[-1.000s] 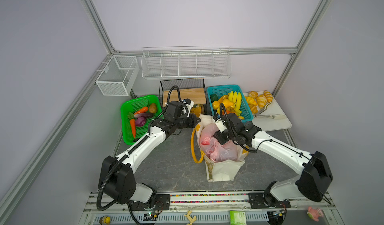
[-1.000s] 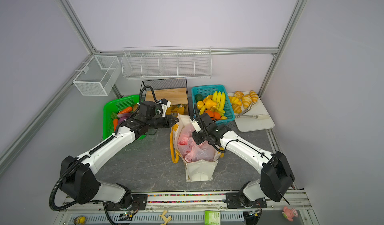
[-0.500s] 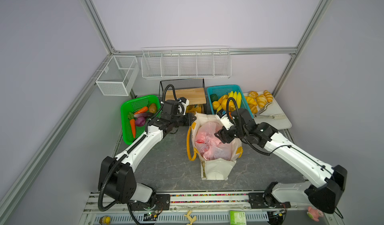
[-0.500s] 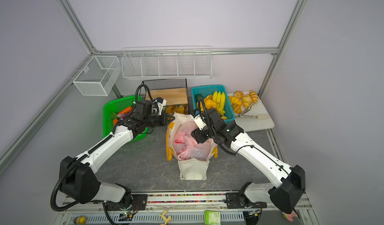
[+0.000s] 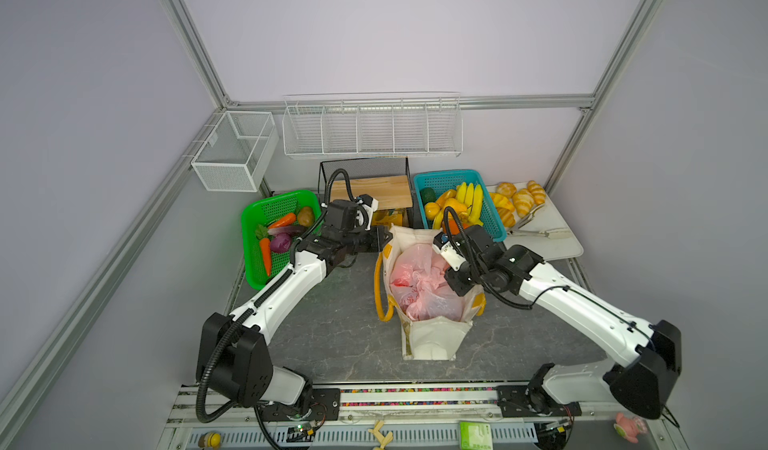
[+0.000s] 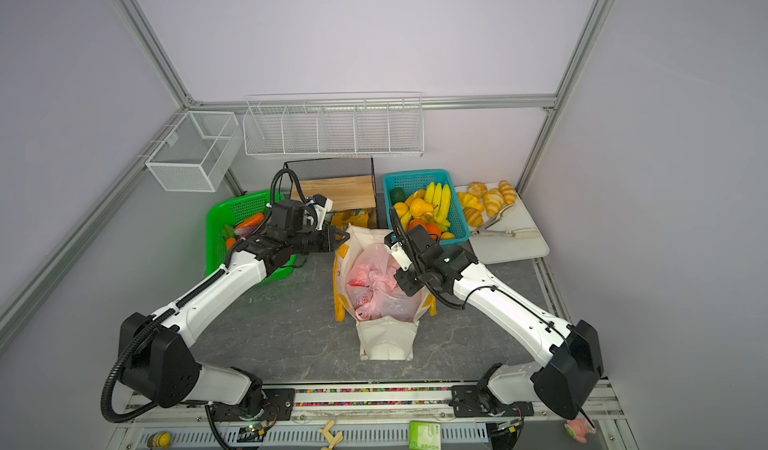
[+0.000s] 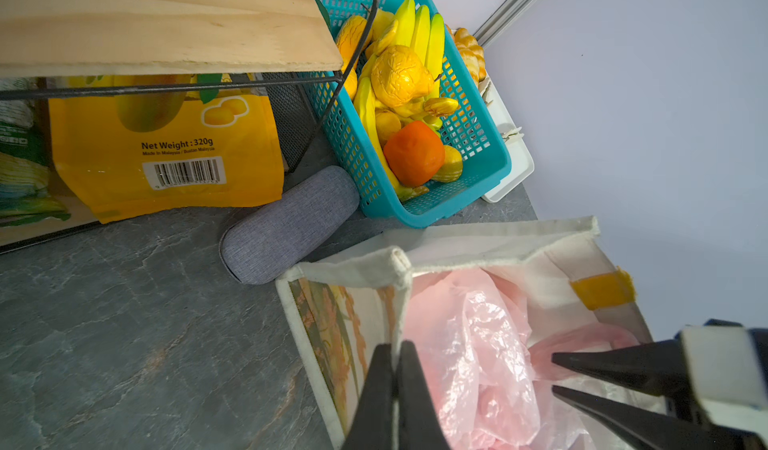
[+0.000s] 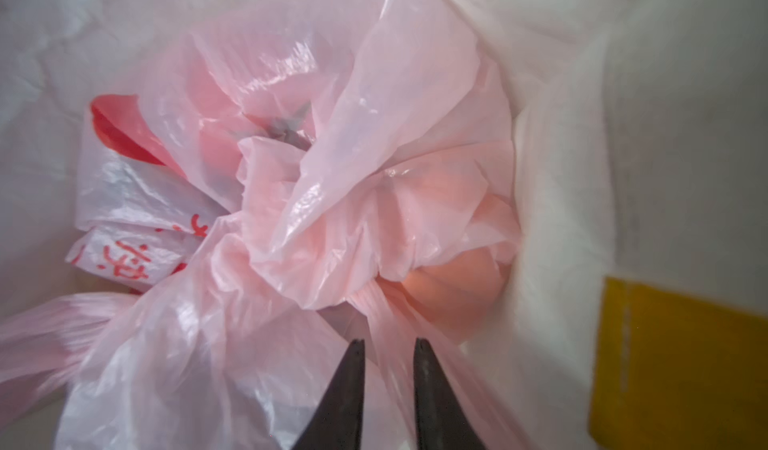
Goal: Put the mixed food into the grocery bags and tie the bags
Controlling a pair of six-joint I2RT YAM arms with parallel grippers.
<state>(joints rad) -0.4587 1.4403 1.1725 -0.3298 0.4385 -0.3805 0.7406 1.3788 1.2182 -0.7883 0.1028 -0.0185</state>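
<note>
Left wrist view: left gripper (image 7: 397, 348) clamped tight on rim of cream canvas tote (image 7: 498, 244). Inside it, translucent pink plastic bag (image 8: 332, 178). Both wrist views show right gripper (image 8: 388, 344) jaws: narrow gap over film (grip unclear).

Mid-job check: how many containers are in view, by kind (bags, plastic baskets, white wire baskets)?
Bags: 2, the pink plastic bag sitting inside the cream tote
Plastic baskets: 2, the green basket and the teal basket
White wire baskets: 2, the small wall basket and the long rack
Total: 6
</note>
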